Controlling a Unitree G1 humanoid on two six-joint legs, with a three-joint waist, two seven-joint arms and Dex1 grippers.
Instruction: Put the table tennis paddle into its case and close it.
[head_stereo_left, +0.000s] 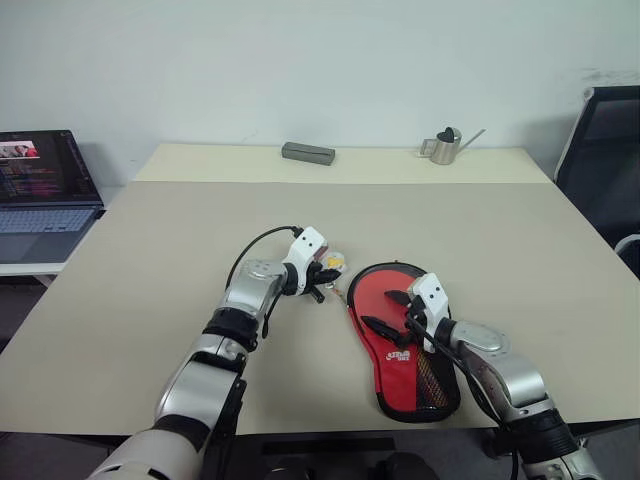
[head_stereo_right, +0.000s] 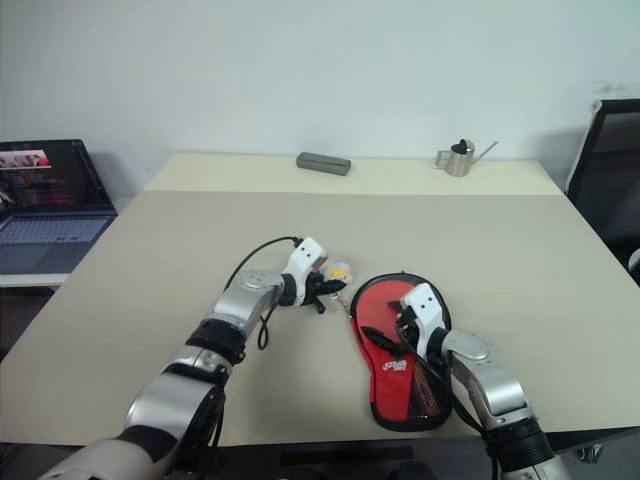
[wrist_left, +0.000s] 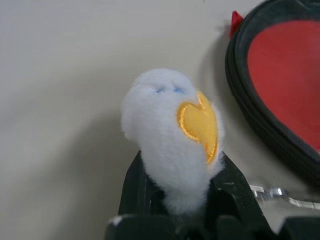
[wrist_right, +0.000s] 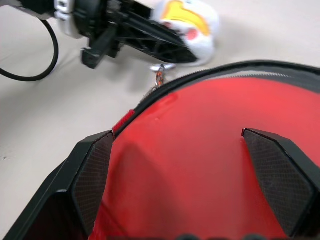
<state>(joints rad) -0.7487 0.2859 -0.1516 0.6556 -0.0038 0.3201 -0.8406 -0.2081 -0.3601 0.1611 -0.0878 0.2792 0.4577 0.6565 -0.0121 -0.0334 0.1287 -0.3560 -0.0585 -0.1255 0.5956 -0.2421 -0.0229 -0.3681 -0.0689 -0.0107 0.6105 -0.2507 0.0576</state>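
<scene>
Over on the left, the left gripper (head_stereo_left: 327, 275) is clenched on the small white-yellow charm (wrist_left: 172, 142), that fluffy tag hanging off the zipper, and the left wrist view has the plush squeezed tight between the two black fingers (wrist_left: 135, 187). A bit of metal chain (wrist_left: 272, 192) trails from the charm toward the case, so this looks like a zip pull about to happen.

Moving right, the case (head_stereo_left: 395, 345) lies flat on the table (head_stereo_left: 150, 260), red side up with its white logo, round end far and narrow end near, just beside the charm. Its black zipper edging (wrist_right: 210, 75) runs round the rim; from here I cannot tell how much of it is zipped.

Further right, the right gripper (head_stereo_left: 400, 312) is spread wide over the red face, fingers apart, seemingly pressing down to steady it.

The table tennis paddle itself is hidden; my read is that it sits inside the case already. So insertion appears done, and closing is what remains: drawing that charm round the edge.
</scene>
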